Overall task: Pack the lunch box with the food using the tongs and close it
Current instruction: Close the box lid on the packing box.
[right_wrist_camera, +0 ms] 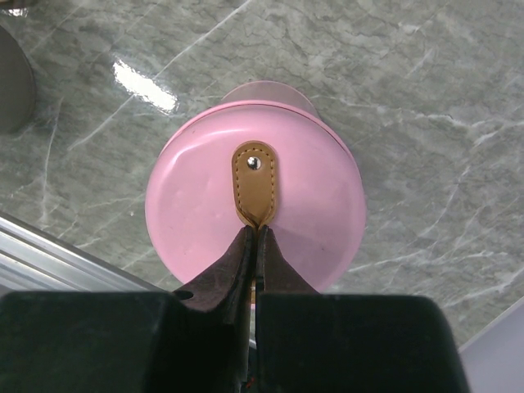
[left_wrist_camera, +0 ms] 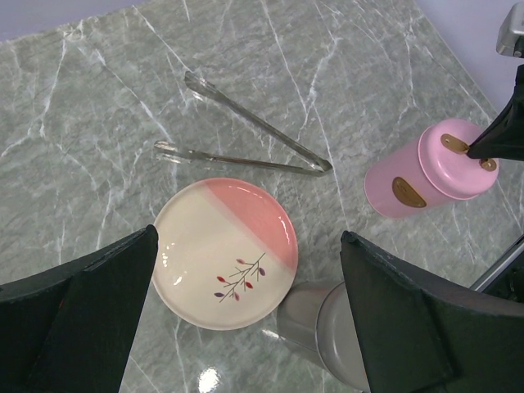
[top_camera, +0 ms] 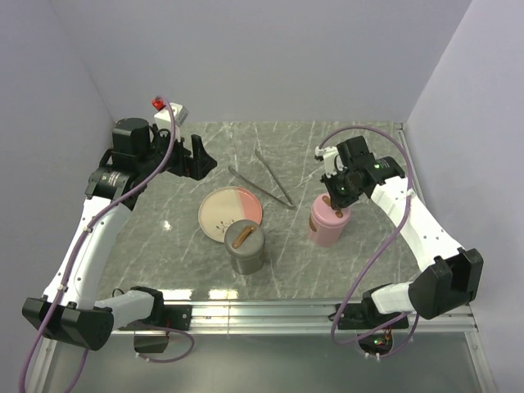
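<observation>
Right wrist: your right end effector (right_wrist_camera: 255, 237) pinched the lunch box (right_wrist_camera: 327, 205) tab (right_wrist_camera: 255, 184), left end effector (top_camera: 190, 160) spread; plate (top_camera: 231, 214) bare, tongs (top_camera: 262, 182) unused.

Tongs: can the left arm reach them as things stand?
Probably yes. The left gripper hangs open nearby; the tongs lie flat beyond the plate, nothing on or around them. The right gripper, shut on the pink container's strap, sits clear.
</observation>
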Available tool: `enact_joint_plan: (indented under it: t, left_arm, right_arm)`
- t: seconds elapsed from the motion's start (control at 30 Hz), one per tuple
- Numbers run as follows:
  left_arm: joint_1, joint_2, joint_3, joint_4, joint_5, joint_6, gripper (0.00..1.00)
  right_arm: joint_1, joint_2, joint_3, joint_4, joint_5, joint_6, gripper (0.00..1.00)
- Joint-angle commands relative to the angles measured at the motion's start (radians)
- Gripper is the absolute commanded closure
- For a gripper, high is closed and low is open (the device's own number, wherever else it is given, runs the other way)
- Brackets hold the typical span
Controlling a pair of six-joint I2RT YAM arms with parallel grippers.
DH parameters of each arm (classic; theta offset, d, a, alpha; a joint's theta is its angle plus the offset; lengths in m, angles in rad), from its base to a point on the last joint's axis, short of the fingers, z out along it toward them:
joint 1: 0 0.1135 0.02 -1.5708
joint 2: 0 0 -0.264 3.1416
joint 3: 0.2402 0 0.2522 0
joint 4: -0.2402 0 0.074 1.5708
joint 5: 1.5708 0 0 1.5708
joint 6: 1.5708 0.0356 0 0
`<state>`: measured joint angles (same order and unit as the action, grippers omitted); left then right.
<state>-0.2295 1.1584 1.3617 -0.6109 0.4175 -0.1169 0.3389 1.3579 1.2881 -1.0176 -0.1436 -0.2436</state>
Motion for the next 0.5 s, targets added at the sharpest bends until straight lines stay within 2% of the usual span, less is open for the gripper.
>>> enact_joint_plan:
  t: [0.0, 0.13, 0.23, 0.27, 0.37, 0.47]
  left_arm:
    - [-0.001, -0.006, 0.002, 0.022, 0.004, 0.002, 0.01]
    - [0.001, -0.006, 0.000, 0.019, 0.007, 0.000, 0.01]
    - [0.001, -0.005, 0.002, 0.017, 0.020, -0.007, 0.01]
    - [0.001, -0.003, 0.004, 0.016, 0.023, -0.009, 0.01]
    - [0.001, 0.003, 0.011, 0.014, 0.024, -0.009, 0.01]
    - [-0.001, 0.007, 0.019, 0.010, 0.027, -0.006, 0.01]
  right_arm:
    - [0.012, 0.021, -0.050, 0.014, -0.027, 0.007, 1.00]
    - [0.014, 0.027, -0.036, -0.013, -0.070, -0.010, 1.00]
    - [0.014, 0.018, -0.006, -0.029, -0.103, -0.008, 0.89]
    - [0.011, 0.012, 0.013, -0.035, -0.111, -0.006, 0.82]
    - [0.012, 0.004, 0.051, -0.048, -0.131, -0.005, 0.74]
    - [0.008, -0.005, 0.088, -0.061, -0.154, 0.000, 0.71]
